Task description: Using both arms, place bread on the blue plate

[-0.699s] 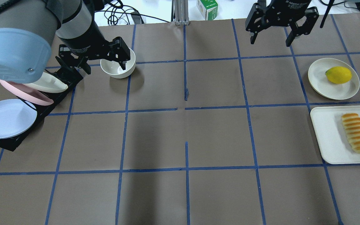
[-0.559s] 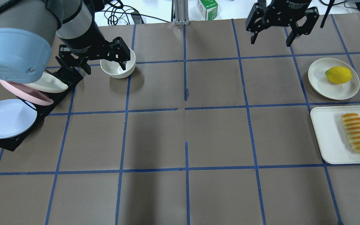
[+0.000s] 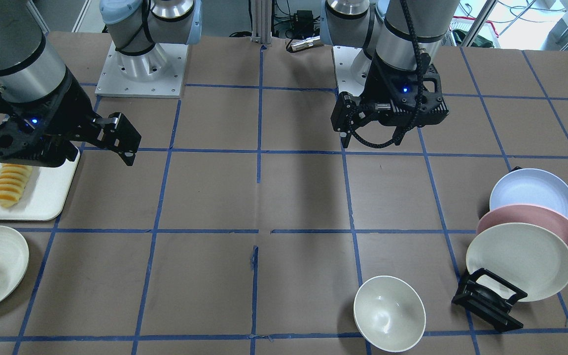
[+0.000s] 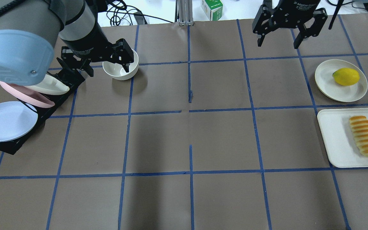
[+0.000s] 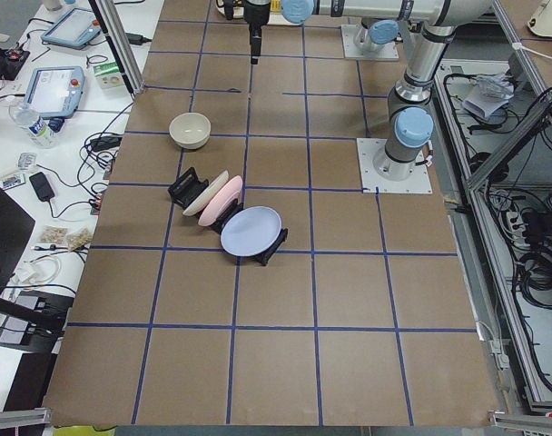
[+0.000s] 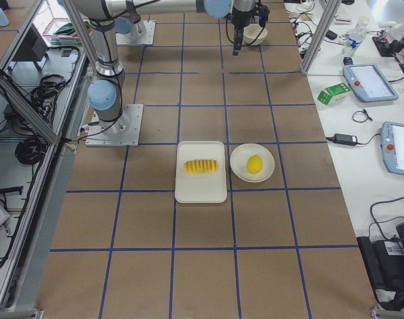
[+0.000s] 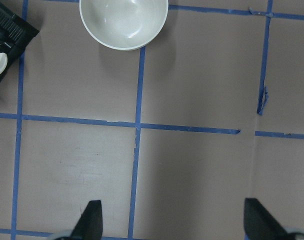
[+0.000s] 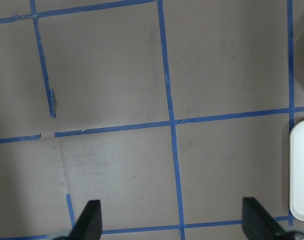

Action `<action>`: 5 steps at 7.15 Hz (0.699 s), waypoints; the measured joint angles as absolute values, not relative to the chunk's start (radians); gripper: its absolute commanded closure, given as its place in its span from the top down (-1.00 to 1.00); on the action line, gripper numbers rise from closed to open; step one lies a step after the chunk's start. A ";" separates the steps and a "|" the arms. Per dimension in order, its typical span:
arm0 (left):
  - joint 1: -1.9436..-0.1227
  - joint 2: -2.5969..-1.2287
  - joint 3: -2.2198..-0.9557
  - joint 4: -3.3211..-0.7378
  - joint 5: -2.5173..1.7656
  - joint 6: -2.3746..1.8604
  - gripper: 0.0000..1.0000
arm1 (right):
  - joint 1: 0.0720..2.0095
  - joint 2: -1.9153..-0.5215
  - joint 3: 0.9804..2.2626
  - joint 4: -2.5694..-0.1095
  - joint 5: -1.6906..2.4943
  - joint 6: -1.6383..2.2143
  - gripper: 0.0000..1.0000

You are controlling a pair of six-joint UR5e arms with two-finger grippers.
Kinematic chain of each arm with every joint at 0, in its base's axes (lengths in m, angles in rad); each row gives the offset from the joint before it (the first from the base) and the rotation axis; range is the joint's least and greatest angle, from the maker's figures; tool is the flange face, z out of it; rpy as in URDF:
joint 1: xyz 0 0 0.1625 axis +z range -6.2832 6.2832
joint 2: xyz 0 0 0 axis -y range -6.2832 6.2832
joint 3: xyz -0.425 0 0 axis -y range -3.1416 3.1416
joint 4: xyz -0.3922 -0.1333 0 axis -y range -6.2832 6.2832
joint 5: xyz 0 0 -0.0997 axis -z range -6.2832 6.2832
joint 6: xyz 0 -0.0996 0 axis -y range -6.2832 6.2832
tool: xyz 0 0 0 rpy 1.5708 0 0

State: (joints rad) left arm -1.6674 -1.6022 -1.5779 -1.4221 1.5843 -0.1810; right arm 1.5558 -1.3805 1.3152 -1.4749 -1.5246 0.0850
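The bread (image 4: 365,135), a ridged yellow-orange loaf, lies on a white tray (image 4: 332,140) at the right edge; it also shows in the front view (image 3: 10,187). The blue plate (image 4: 6,121) leans in a black rack (image 4: 8,145) at the left, nearest slot; it also shows in the front view (image 3: 533,192). My left gripper (image 4: 109,68) is open and empty, high over bare table on the near side of the white bowl (image 4: 121,71). My right gripper (image 4: 278,44) is open and empty at the far right, well away from the bread. Both wrist views show spread fingertips (image 7: 92,220) (image 8: 89,220) over bare table.
A pink plate (image 4: 27,95) and a cream plate (image 4: 48,87) lean in the same rack behind the blue one. A lemon (image 4: 346,76) sits on a cream plate (image 4: 327,80) beyond the tray. A green carton (image 4: 212,9) stands past the far edge.
The right gripper has barely moved. The left gripper has barely shifted. Both stay open; no object has moved.
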 measured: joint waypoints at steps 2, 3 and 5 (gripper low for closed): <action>-1.667 -1.600 -1.578 -1.422 1.583 -0.181 1.00 | 1.542 -1.381 1.318 -1.470 -1.532 0.064 1.00; -1.667 -1.597 -1.578 -1.422 1.583 -0.182 1.00 | 1.525 -1.382 1.321 -1.469 -1.534 0.025 1.00; -1.667 -1.599 -1.579 -1.424 1.570 -0.183 1.00 | 1.443 -1.386 1.337 -1.467 -1.540 -0.114 1.00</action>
